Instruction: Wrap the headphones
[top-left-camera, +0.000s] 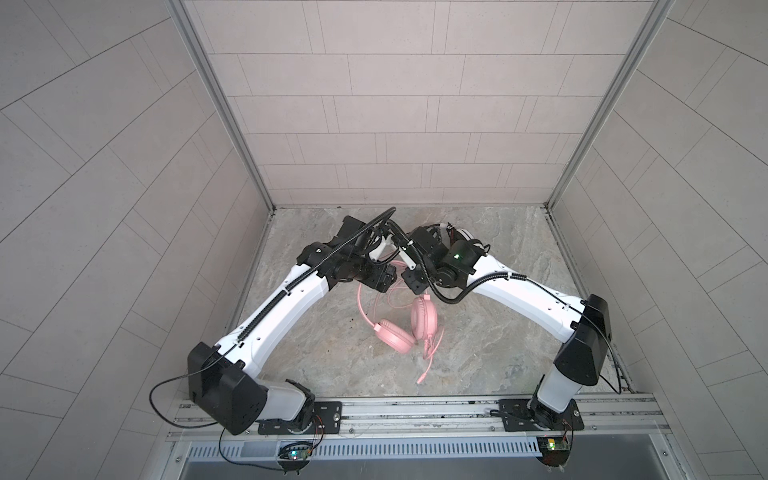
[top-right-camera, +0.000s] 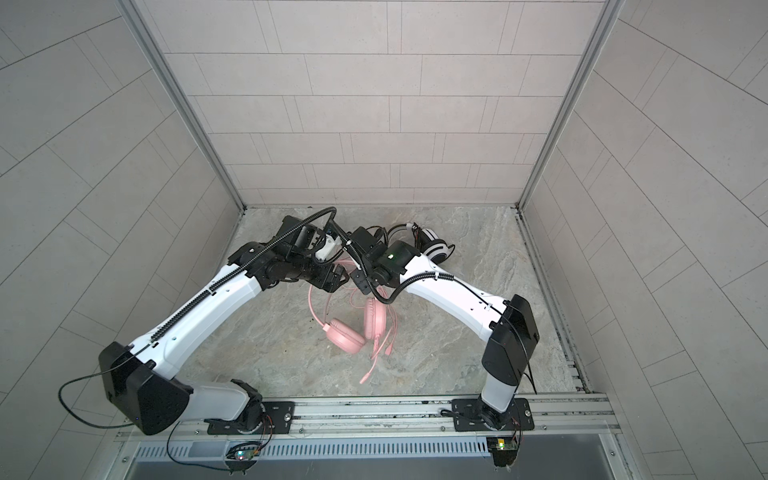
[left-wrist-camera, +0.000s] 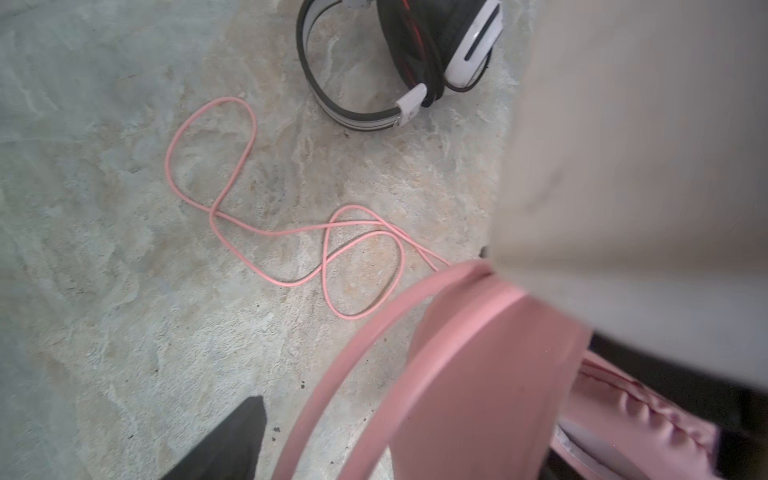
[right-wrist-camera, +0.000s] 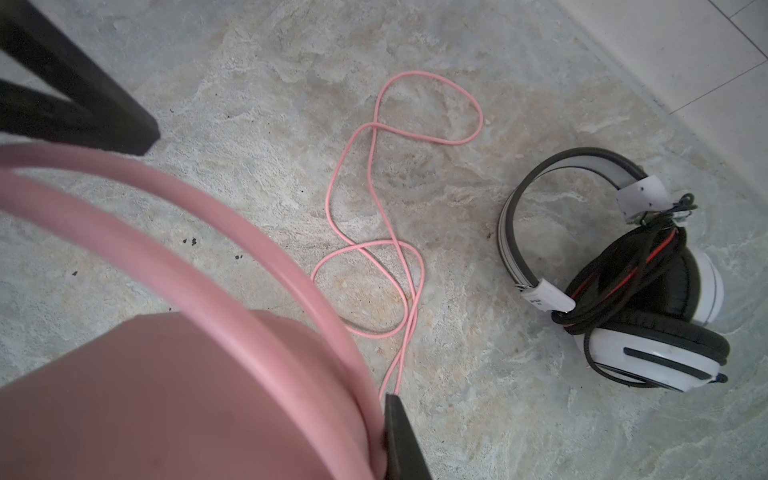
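The pink headphones (top-left-camera: 395, 334) lie mid-table with their earcups toward the front, and the headband (left-wrist-camera: 478, 374) rises to both grippers. My left gripper (top-left-camera: 384, 282) is open around the headband, with floor showing between its visible finger (left-wrist-camera: 232, 440) and the band. My right gripper (top-left-camera: 413, 283) is shut on the pink headphones. Its one visible finger (right-wrist-camera: 399, 436) presses against the band, and the cable runs to its tip. Loose pink cable (right-wrist-camera: 419, 73) loops on the floor. The white-and-black headphones (right-wrist-camera: 648, 345) lie at the back right with their black and red cable wound round them.
Tiled walls close the back and both sides of the marble table (top-left-camera: 498, 332). An aluminium rail (top-left-camera: 415, 409) carrying both arm bases runs along the front. The pink plug end (top-left-camera: 420, 379) lies near that front edge. My right arm partly covers the white-and-black headphones (top-left-camera: 467, 235) in both top views.
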